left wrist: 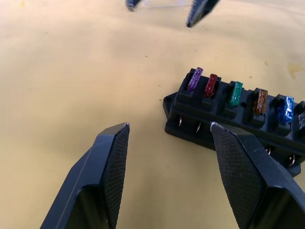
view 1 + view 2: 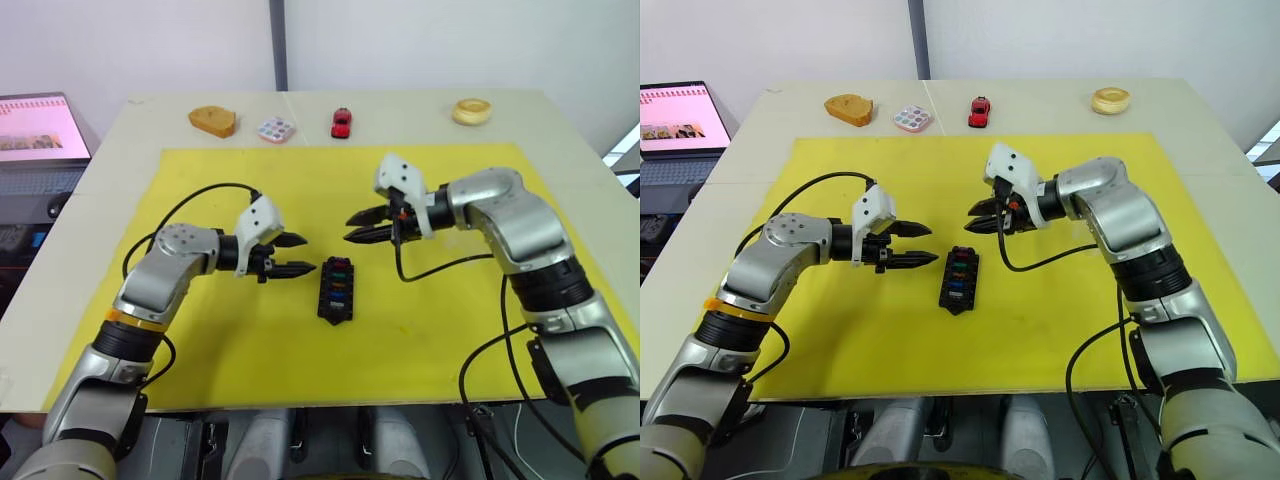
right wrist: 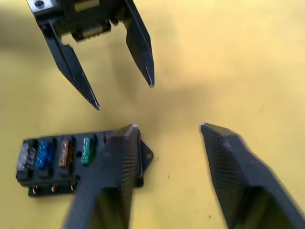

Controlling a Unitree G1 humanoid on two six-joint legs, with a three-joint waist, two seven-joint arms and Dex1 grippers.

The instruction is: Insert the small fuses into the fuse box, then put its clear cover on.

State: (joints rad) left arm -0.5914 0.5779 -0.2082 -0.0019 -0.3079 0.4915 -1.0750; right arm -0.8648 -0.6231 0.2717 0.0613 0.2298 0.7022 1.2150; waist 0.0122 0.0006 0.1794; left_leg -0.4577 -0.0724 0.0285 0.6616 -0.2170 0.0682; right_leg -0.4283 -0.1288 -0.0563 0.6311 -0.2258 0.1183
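Centrally on the yellow mat [image 2: 250, 380] lies the fuse box [image 2: 336, 290], black, long axis running away from the robot, well clear of every mat edge. Fuses [image 1: 233, 93] stand seated in its slots; the left wrist view shows purple, red, green, amber and blue in a row, and the right wrist view shows a grey one at the row's end.

Left gripper [image 2: 292, 254]: jaws released, empty, hovering just left of the fuse box's far end, not touching it. Right gripper [image 2: 362, 226]: jaws parted; whether anything lies between them cannot be told. It hangs beyond and to the right of the fuse box's far end, facing the left gripper across a bare stretch of mat.

Open room: wide bare mat on the near side and both flanks of the fuse box. The mat stops short of the desk [image 2: 600, 200] on all sides but the near one.

Far desk edge, off the mat, well apart from the work: tan block [image 2: 212, 121], small round patterned item [image 2: 276, 129], red toy car [image 2: 341, 122], pale ring [image 2: 471, 111]. Laptop [image 2: 40, 128] beyond the desk's left side, cut off by the frame.

Hard to make out: the clear cover; a faint glassy edge [image 1: 164, 4] shows between the right gripper's tips in the left wrist view, too slight to identify.
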